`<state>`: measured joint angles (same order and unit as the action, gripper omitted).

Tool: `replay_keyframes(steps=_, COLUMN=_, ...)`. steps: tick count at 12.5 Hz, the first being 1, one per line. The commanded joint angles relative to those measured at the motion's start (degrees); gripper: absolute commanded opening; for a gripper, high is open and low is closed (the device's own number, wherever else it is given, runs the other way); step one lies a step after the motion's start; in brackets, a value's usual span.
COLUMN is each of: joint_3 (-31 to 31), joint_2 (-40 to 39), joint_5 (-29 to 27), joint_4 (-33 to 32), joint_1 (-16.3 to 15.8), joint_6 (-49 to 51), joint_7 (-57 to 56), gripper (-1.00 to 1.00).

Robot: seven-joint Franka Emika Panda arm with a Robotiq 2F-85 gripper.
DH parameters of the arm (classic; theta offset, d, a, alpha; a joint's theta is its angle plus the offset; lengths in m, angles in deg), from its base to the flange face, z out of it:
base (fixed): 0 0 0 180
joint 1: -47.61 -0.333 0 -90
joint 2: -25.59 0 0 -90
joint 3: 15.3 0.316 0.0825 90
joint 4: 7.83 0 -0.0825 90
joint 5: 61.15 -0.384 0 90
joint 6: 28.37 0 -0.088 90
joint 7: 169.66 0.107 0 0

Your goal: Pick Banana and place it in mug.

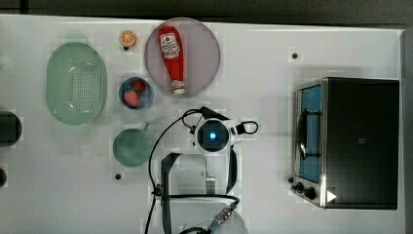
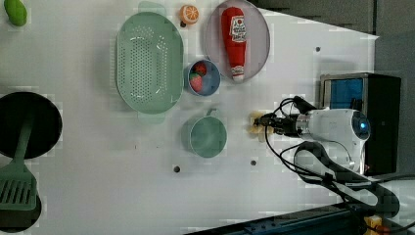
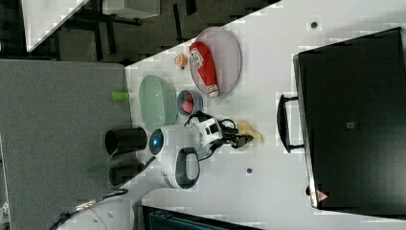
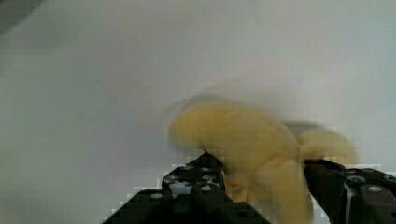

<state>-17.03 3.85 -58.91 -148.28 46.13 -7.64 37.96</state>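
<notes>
Black pincer [image 4: 261, 179] straddling soft, curved, pale yellow banana [image 4: 252, 140] on smooth white surface [image 4: 93, 93], grip not certain; round teal mug [image 2: 208, 137] nearby.

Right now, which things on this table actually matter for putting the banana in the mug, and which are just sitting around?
Part of the job:
banana, between the fingers of the gripper
mug

Just lying about:
colander
blue bowl with strawberries
orange slice
ketchup bottle on a plate
toaster oven
spatula
</notes>
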Motion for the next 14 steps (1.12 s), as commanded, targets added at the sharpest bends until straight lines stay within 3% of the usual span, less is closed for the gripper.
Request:
replay_keyframes(steps=1, joint_3=-0.35, joint_2=0.27, joint_5=-0.45, joint_4=-0.22, joint_1=-0.10, joint_6=-0.47, joint_7=-0.81, gripper=-0.34)
replay_keyframes(steps=5, joint_3=-0.52, joint_2=1.65, joint_5=-0.47, joint_4=0.04, joint_1=0.12, joint_6=-0.44, joint_7=-0.81, gripper=-0.34)
replay_keyframes(steps=8, joint_3=-1.02, joint_2=9.80, joint_5=-0.49, joint_4=0.17, joint_1=0.43, joint_6=4.32, joint_7=-0.81, gripper=-0.34)
replay_keyframes(steps=14, joint_3=-1.44, joint_2=30.76, joint_5=-0.48, joint_4=7.91, joint_1=0.22, joint_6=39.14, joint_7=-0.39, gripper=-0.34)
